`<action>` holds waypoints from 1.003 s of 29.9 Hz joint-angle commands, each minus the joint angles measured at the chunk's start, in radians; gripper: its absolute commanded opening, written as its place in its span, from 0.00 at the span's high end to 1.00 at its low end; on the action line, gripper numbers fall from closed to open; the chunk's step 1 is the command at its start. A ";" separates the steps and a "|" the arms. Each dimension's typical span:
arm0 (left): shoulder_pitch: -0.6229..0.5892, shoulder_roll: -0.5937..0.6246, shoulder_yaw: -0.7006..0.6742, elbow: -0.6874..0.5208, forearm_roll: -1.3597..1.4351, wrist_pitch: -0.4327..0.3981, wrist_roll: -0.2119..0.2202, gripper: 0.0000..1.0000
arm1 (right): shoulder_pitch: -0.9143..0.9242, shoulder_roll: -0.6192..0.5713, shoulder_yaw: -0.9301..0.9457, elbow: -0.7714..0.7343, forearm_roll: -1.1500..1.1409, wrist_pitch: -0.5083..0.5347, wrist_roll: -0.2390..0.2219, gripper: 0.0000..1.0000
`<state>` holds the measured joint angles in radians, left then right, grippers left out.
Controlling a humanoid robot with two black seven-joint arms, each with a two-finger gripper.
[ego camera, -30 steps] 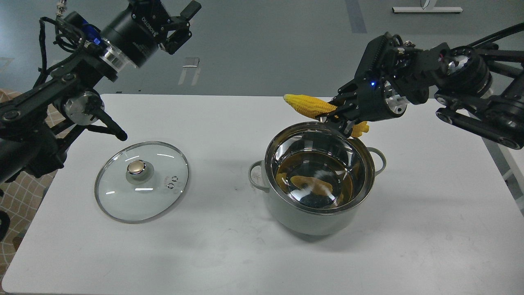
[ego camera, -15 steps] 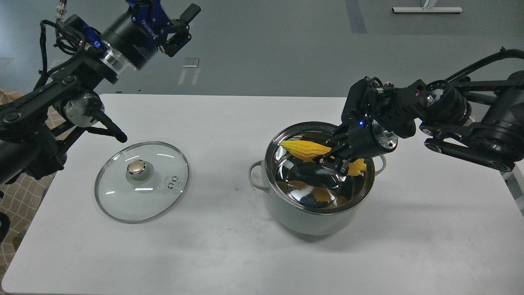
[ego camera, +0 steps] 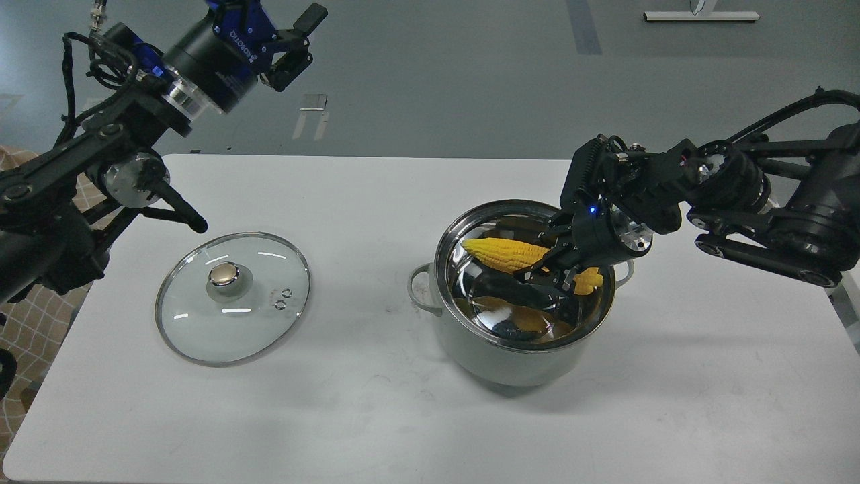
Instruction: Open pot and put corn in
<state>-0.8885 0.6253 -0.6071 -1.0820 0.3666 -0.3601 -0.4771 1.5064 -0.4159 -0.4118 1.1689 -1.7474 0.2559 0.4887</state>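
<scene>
Lowered since half a second ago, the right gripper [ego camera: 561, 272] now sits a little deeper inside the mouth of the pot [ego camera: 517, 359], its fingers clamped on the corn [ego camera: 507, 253]. A second ago the cob hung above the far rim; now it lies roughly level within the opening, its pointed tip toward the left wall and its blunt end showing past the fingers near the right rim. Yellow reflections show on the shiny steel inside.

At upper left of the frame the left gripper [ego camera: 289, 44] hangs high above the table's far edge, fingers apart and holding nothing, much as in the earlier frames.

A white table [ego camera: 376, 417] fills the lower part of the frame; the pot stands right of centre on it. Left of centre lies the glass lid [ego camera: 233, 297], flat, knob up, well apart from the pot. A broad bare strip of tabletop runs between lid and pot, and more along the near edge and at lower right. Beyond the far edge is grey floor [ego camera: 437, 81], with a pale marking left of centre.
</scene>
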 commanded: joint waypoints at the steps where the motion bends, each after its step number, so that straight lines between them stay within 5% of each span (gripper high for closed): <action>1: 0.000 0.001 0.000 -0.001 0.000 -0.003 0.000 0.04 | 0.000 0.000 0.004 0.000 0.005 -0.001 0.000 0.38; 8: 0.000 0.001 0.000 0.001 0.000 -0.005 0.000 0.04 | 0.000 -0.004 0.013 0.001 0.045 -0.001 0.000 0.05; 18: 0.002 0.002 0.000 0.004 0.000 0.003 0.000 0.02 | 0.017 -0.001 0.159 -0.095 0.279 -0.006 0.000 0.00; 30: 0.005 -0.061 -0.002 0.148 -0.005 0.009 0.005 0.02 | -0.184 0.054 0.556 -0.537 0.798 -0.076 0.000 0.00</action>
<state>-0.8840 0.5826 -0.6076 -0.9709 0.3662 -0.3456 -0.4733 1.3900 -0.3896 0.0451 0.6971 -1.0378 0.1979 0.4884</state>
